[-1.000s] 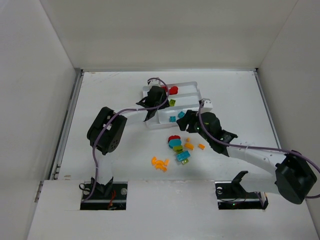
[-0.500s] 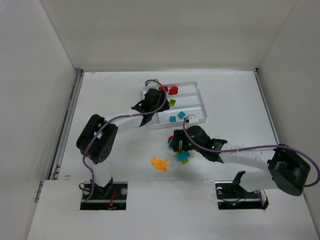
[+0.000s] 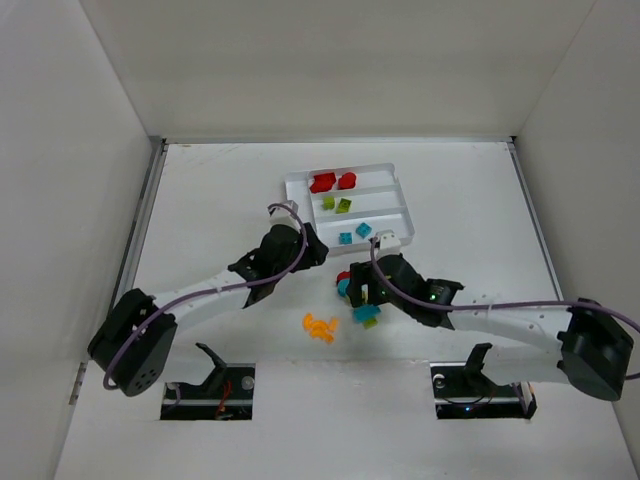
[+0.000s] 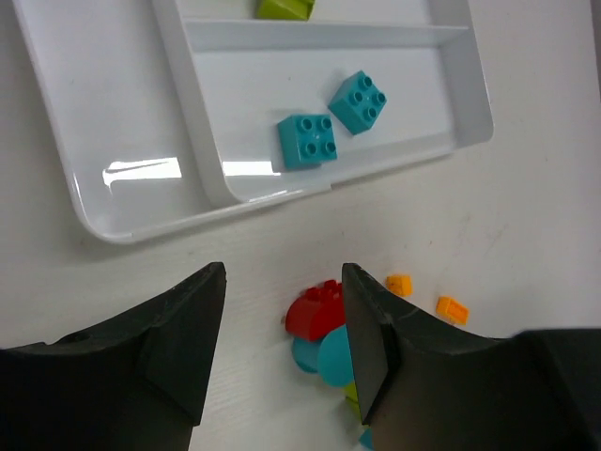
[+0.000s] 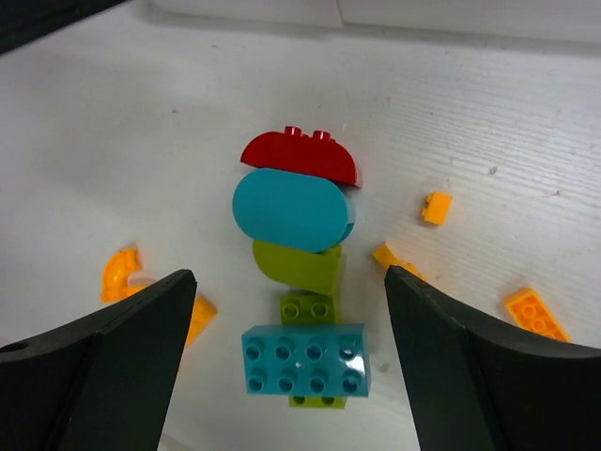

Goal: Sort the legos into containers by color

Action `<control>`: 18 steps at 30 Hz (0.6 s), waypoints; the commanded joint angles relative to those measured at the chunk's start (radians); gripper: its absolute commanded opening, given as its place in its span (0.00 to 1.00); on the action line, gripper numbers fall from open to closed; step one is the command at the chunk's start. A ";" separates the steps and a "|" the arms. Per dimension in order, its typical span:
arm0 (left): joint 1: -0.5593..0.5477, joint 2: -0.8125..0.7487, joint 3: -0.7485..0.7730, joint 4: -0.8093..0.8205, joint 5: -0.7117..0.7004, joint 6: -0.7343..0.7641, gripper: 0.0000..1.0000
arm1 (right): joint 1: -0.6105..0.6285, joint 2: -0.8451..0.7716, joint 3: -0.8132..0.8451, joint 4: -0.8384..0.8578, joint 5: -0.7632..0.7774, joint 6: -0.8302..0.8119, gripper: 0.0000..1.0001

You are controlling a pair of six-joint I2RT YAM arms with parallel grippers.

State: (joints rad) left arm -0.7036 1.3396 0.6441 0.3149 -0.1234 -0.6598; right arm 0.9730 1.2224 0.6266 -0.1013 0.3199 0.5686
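**Right Tool Over the Loose Row; No Piece Yet Taken**

The white tray (image 3: 385, 210) was found toward the far side of the worktop (image 3: 200, 200). Two red pieces (image 3: 322, 182) lay in its far slot, two lime pieces (image 3: 344, 206) in the middle slot and two teal bricks (image 4: 307, 141) in the near slot.

The unsorted legos (image 3: 356, 296) were found on the worktop just short of the tray's near wall. They lay in a row, touching one another:
- a red dome (image 5: 300, 155)
- a teal oval (image 5: 293, 211)
- a lime half-round (image 5: 302, 268)
- a small lime brick (image 5: 308, 305)
- a teal eight-stud brick (image 5: 305, 362)

Orange bits (image 5: 435, 207) were scattered to either side.

The right tool (image 5: 289, 274) was held above that row, its fingers spread wide with nothing gripped. The left tool (image 4: 284, 272) was seen between tray and pile, its fingers partly apart and likewise empty.

The step in hand was judged to be a pick from the row. An end piece is recommended (the red dome or the eight-stud brick, each with fewer neighbours). It should be centred between the fingers before descent, so that adjoining pieces are not dragged along. A straight lift is advised. As both tools were close together, the left tool should be held off the pile.
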 commanded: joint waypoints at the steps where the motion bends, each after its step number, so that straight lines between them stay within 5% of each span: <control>1: -0.009 -0.091 -0.058 0.024 0.010 -0.044 0.49 | 0.051 -0.073 0.002 -0.118 0.065 0.027 0.89; 11: -0.009 -0.189 -0.152 0.029 0.045 -0.090 0.49 | 0.177 0.020 0.048 -0.258 0.113 0.091 0.97; 18: 0.010 -0.232 -0.184 0.019 0.047 -0.093 0.49 | 0.177 0.078 0.078 -0.235 0.122 0.079 0.90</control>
State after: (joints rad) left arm -0.7044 1.1355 0.4770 0.3130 -0.0860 -0.7422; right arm 1.1416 1.2907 0.6487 -0.3412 0.4107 0.6441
